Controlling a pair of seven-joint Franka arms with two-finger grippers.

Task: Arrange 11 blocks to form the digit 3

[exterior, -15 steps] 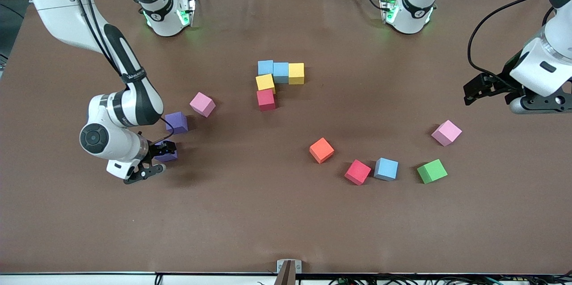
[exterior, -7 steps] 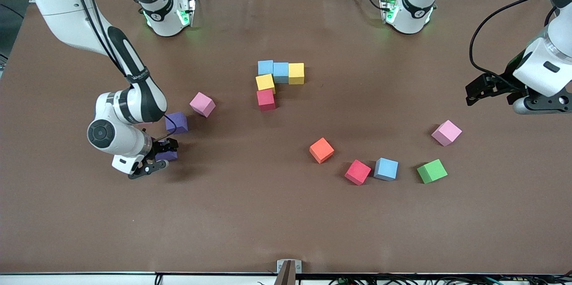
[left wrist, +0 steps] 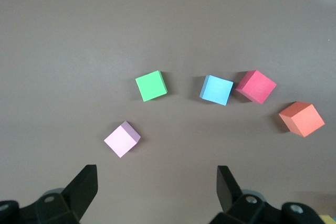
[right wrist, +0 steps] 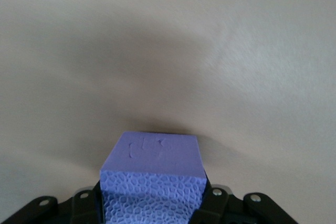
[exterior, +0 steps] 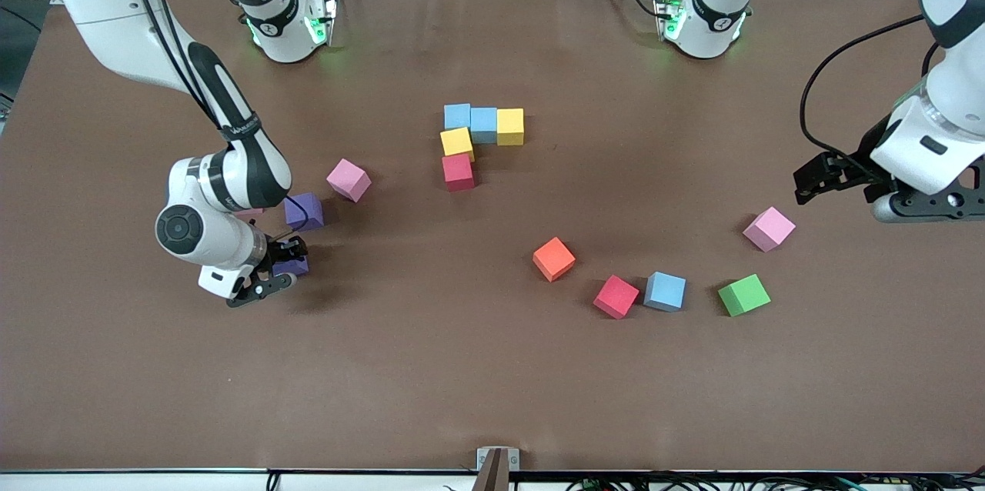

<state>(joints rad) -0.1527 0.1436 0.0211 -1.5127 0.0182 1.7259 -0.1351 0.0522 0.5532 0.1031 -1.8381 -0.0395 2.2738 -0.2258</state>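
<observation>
Since the earlier frame, the right gripper [exterior: 278, 266] has closed on a purple block [right wrist: 151, 174] and shifted slightly toward the red block [exterior: 459, 172]. Five blocks form the start of the digit 3 [exterior: 481, 125], ending at that red block; several remain loose. The right arm is bent low at the table. The left gripper [left wrist: 157, 187] waits, spread open, above the pink cube [left wrist: 122, 138].
</observation>
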